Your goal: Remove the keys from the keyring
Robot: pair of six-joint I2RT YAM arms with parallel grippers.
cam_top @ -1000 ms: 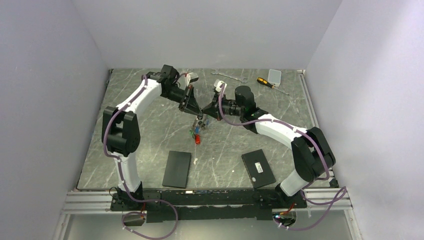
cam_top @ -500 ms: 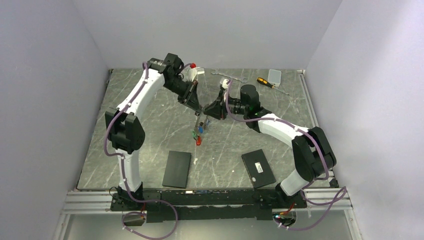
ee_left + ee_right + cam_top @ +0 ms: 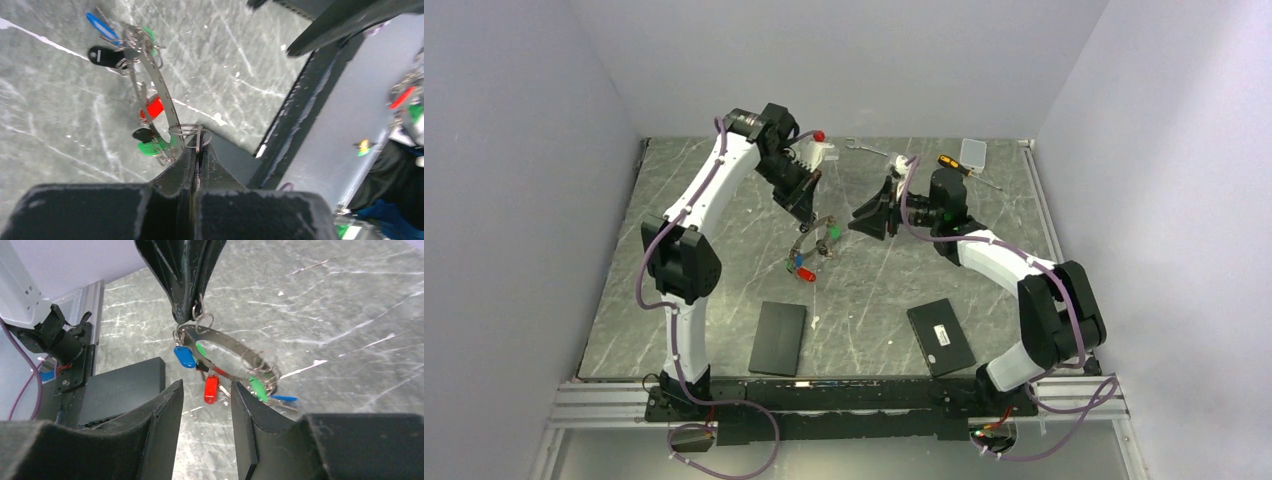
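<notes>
The left gripper (image 3: pixel 197 159) is clenched on the keyring (image 3: pixel 161 92), which hangs just beyond its tip with the keys (image 3: pixel 154 107) dangling. The right gripper (image 3: pixel 207 386) is released, jaws apart, the keyring ahead of them, untouched.

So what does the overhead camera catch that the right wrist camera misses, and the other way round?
Only the overhead view shows the wrench and the screwdriver near the far edge of the table. Only the right wrist view shows a red tag, a blue tag and a green tag close up, with the right gripper standing open in front of them. Both show the keyring hanging from the shut left gripper.
</notes>
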